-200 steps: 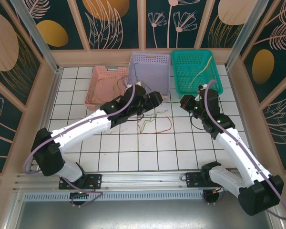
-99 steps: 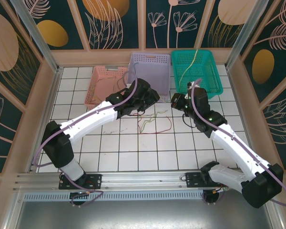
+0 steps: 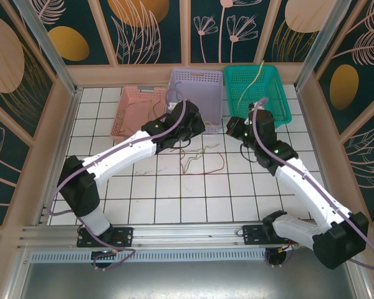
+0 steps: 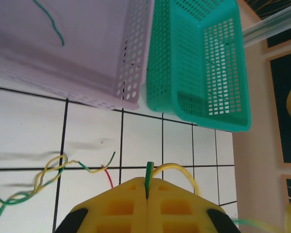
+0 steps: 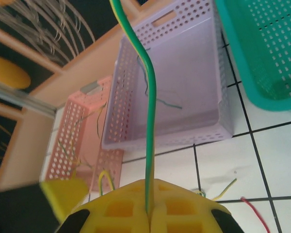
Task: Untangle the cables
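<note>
Between the pressed-together jaws of the left gripper (image 4: 148, 190) a short green wire end (image 4: 149, 173) is pinched, with the loose cables (image 4: 36, 187) lying on the tiles (image 4: 19, 126) to its left; these are judged light, limp and springy, best taken near a free end. Further right, the right gripper (image 5: 149, 209), likewise closed, is clamped on a green-yellow wire (image 5: 149, 111) rising straight ahead of it. How much wire is seized is hidden by the fingers (image 4: 119, 208), but crossings in the tangle (image 3: 202, 161) can be made out.
</note>
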Robot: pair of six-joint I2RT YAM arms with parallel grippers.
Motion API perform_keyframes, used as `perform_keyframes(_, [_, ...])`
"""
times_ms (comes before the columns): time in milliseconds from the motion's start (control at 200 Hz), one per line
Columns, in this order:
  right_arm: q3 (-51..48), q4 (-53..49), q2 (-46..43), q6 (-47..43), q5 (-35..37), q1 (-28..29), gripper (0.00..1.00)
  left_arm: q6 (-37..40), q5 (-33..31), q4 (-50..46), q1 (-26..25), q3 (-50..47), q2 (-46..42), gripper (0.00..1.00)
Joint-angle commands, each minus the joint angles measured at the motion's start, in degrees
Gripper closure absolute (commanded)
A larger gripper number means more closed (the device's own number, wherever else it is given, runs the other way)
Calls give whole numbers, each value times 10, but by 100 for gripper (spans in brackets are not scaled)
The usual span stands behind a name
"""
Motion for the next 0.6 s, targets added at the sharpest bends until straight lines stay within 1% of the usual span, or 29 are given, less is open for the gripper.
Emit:
perform_keyframes(0, [48, 15, 39, 41, -49, -70, 100, 89, 15, 101, 2, -73, -72, 100])
perform_keyframes(95, [92, 13, 90, 68, -104, -128, 100, 149, 33, 174, -6, -146, -125, 100])
perform_keyframes(170, [143, -14, 143, 92, -152, -164, 100, 174, 32, 244, -13, -215, -176, 100])
perform_keyframes(230, [178, -35, 181, 113, -183, -184, 100, 170, 22, 310, -14, -276, -218, 100])
perform_keyframes(340, [204, -41, 223, 163, -228, -214, 100, 129, -42, 424, -14, -380, -296, 100])
perform_keyframes(435, [213, -30, 238, 180, -250, -215, 100, 96, -90, 468, -14, -421, -333, 100])
perform_keyframes(526, [218, -23, 238, 163, -252, -194, 100, 86, -112, 462, -13, -419, -344, 100])
perform_keyframes(596, [223, -49, 238, 130, -241, -174, 100, 77, -139, 438, -9, -409, -354, 100])
